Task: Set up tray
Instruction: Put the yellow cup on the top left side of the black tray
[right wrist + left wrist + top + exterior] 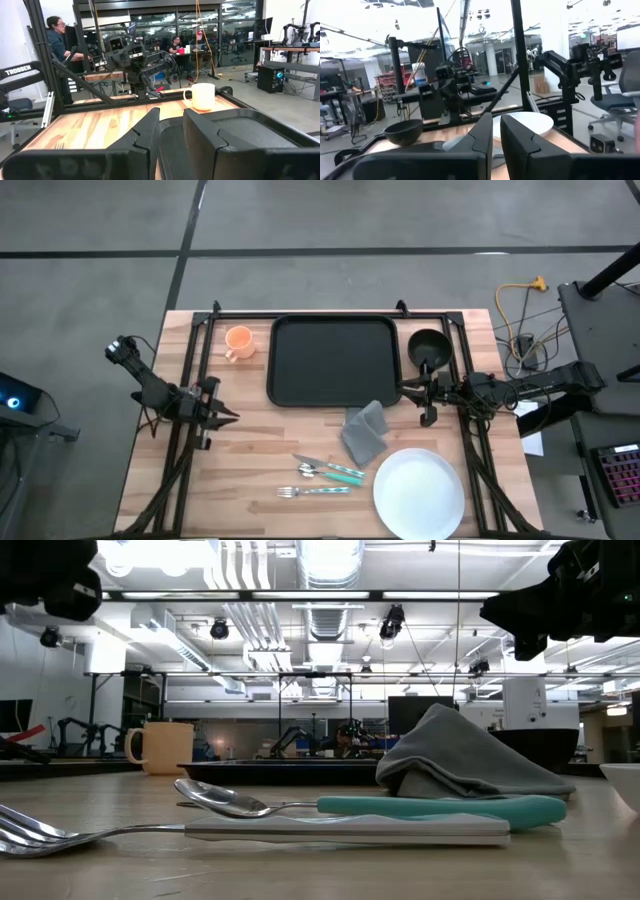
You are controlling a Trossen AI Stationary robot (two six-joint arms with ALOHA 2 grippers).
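Fork (150,831) with a white handle lies nearest in the low view, tines toward the picture's left; just behind it a spoon (330,804) with a teal handle. From above, both sit on the wooden table (250,470) at front centre, beside a second teal-handled piece, type unclear. Grey folded napkin (364,431) lies just behind the cutlery, its far corner touching or overlapping the tray's front right corner. Round white plate (418,491) at front right, near the napkin, apart from the cutlery.

Black tray (333,360) lies flat at back centre of the table, nothing on its surface apart from that napkin corner. Orange mug (238,341) stands upright just left of the tray, not touching. Dark bowl (429,347) stands just right of the tray.

Left gripper (222,416) hovers left of centre, well apart from the tray, pointing right; fingers (485,135) nearly together with a narrow gap, holding nothing. Right gripper (408,388) is at the tray's right edge near its front corner, pointing left; fingers (147,127) slightly apart, nothing between them.
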